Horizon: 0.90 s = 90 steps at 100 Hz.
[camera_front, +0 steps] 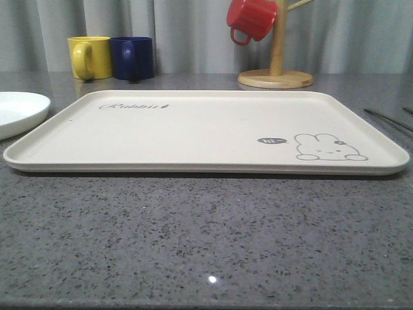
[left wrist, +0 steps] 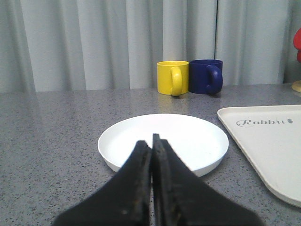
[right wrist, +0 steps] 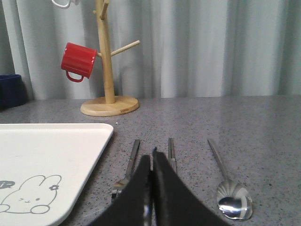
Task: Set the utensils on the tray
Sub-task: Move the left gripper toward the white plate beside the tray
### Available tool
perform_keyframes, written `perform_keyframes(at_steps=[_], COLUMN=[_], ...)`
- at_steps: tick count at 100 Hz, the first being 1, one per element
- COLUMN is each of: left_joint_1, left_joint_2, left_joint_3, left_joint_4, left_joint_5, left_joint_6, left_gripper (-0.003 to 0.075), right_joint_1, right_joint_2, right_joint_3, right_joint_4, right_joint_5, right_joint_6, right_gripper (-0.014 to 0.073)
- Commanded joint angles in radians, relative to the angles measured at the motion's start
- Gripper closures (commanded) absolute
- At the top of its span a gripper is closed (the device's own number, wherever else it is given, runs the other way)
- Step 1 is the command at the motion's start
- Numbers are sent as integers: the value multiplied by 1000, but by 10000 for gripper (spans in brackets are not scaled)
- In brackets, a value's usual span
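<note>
Gleaming slim steel utensils [right wrist: 171, 153] beside smooth tray [right wrist: 70, 141]

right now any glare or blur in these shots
Front view: a small bright glare spot on the speckled grey stone countertop, otherwise sharp. Right wrist view: shiny silver round-bowled spoon mirrors light; black right claw soft. Left wrist view: black left claw blurred.

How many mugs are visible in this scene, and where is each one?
3. The yellow mug and the dark blue mug stand side by side on the counter behind the tray. The red mug hangs on the wooden mug tree.
</note>
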Motion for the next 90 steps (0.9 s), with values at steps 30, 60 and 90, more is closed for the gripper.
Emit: perform_keyframes(at_steps=[30, 60, 90], left_joint_1=[1, 1, 1], left_joint_2=[-34, 3, 233], left_joint_3=[39, -87, -421], left_joint_4=[-8, -73, -61], left_joint_5=[-75, 2, 316], left_joint_6=[-8, -8, -8], left_gripper=[738, 738, 738], right_joint_1=[-5, -5, -5], right_joint_2=[-21, -21, -21], right_joint_3=[-17, -17, -17], right_joint_4=[-2, -2, -2], right_joint_5=[-81, -81, -81], right_joint_6=[-11, -11, -11], right_gripper=[662, 662, 662])
